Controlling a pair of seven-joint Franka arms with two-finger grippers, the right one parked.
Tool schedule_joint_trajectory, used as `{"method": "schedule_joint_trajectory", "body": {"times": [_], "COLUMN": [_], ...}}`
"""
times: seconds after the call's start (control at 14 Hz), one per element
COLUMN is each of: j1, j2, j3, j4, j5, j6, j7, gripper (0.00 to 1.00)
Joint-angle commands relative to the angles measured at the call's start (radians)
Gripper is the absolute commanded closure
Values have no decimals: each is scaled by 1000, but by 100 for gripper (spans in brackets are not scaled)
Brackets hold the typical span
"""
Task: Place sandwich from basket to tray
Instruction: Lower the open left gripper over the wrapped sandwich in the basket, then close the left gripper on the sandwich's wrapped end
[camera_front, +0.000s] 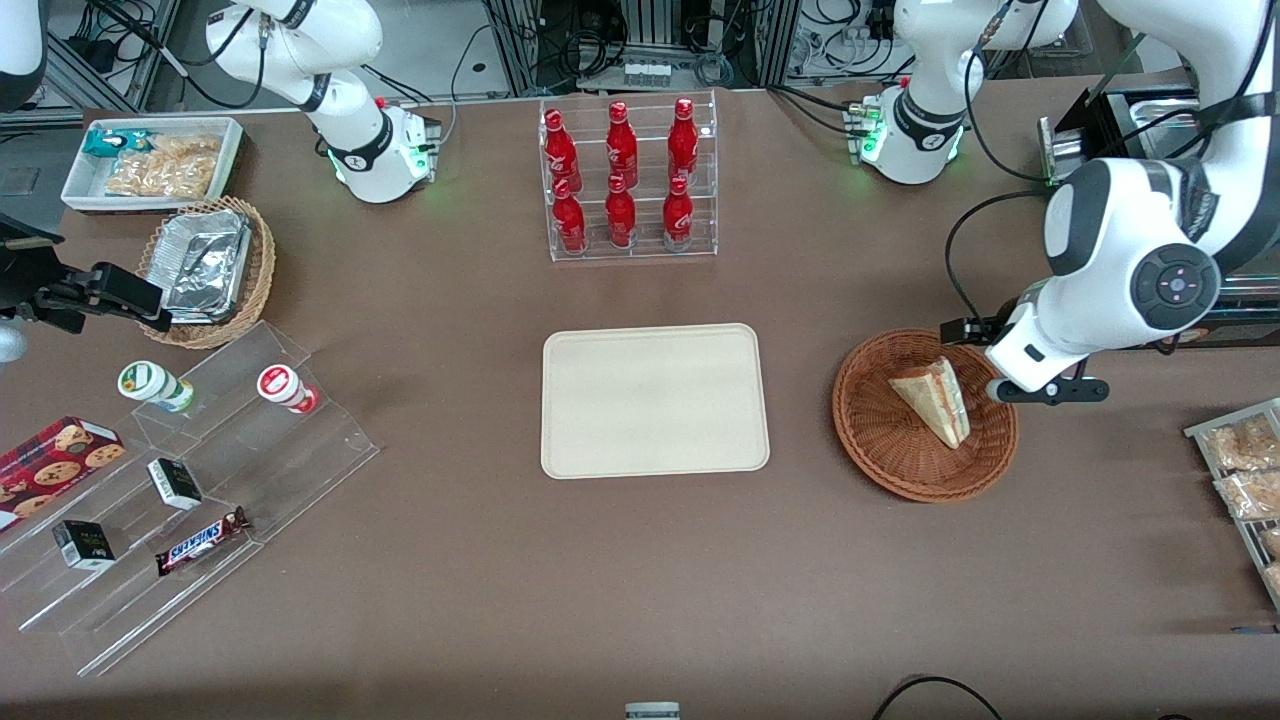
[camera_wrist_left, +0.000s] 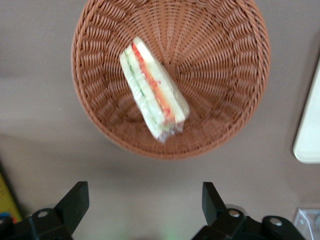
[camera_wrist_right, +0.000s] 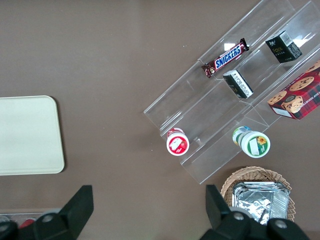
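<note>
The sandwich (camera_front: 935, 400) (camera_wrist_left: 152, 95), a white-bread wedge with red and green filling on its cut edge, lies in the round reddish-brown wicker basket (camera_front: 880, 460) (camera_wrist_left: 225, 75). The cream tray (camera_front: 655, 400) (camera_wrist_left: 307, 135) lies flat beside the basket, toward the parked arm's end, with nothing on it. My gripper (camera_front: 1045, 390) (camera_wrist_left: 145, 202) hovers above the table just outside the basket's rim, toward the working arm's end. It is open, with nothing between its two black fingers (camera_wrist_left: 77, 200).
A clear rack of red bottles (camera_front: 628, 180) stands farther from the front camera than the tray. Toward the parked arm's end are a stepped acrylic display (camera_front: 190, 470) with snacks, a small wicker basket of foil containers (camera_front: 210, 270) and a white bin (camera_front: 150, 160). Snack packets (camera_front: 1245, 470) lie at the working arm's end.
</note>
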Motion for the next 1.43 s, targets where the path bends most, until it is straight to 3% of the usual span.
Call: {"method": "schedule_joint_trajectory", "body": {"times": [0.0,0.29,0.86,1.29,1.36], "j1": [-7,-12,-33,-28,-28], "j2": [-36,-42,-4,56,56], "j3": [3,1,1,3,3], "j4": [-106,-233,-348,-347,-344], "j5": [5,5,5,5,5], "j6": [127,355,638,641,641], "j7": [-57,-215,-626,-636,-636], "gripper": [0,0,0,1,11]}}
